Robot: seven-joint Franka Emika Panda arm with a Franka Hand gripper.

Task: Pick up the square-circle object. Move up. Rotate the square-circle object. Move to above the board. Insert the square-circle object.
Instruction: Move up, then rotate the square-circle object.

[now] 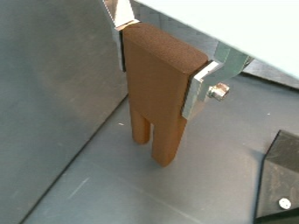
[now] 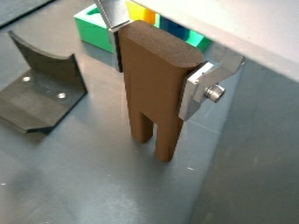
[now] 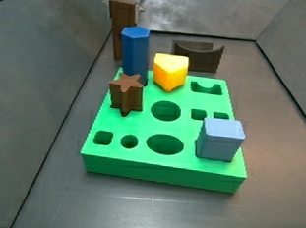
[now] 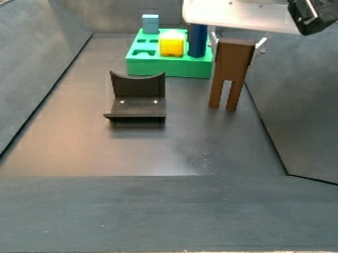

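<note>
The square-circle object [image 4: 231, 74] is a tall plain brown block with a slot splitting its lower end into two legs. It stands upright on the grey floor, to the right of the fixture [image 4: 134, 96] and in front of the board [image 4: 152, 64]. My gripper [image 4: 235, 42] is shut on its upper part, and both wrist views show the silver fingers [image 1: 198, 89] [image 2: 201, 87] pressed on its two flat sides [image 1: 158, 79] [image 2: 155, 83]. In a side view the block [image 3: 121, 20] shows behind the blue pillar [image 3: 133, 51], beyond the far edge of the green board [image 3: 152, 171].
On the board stand the blue pillar, a yellow piece [image 3: 170, 72], a short brown star block [image 3: 127, 92] and a light-blue cube [image 3: 220, 138]. A dark grey notched block [image 3: 196, 56] sits behind it. Grey walls slope up on both sides.
</note>
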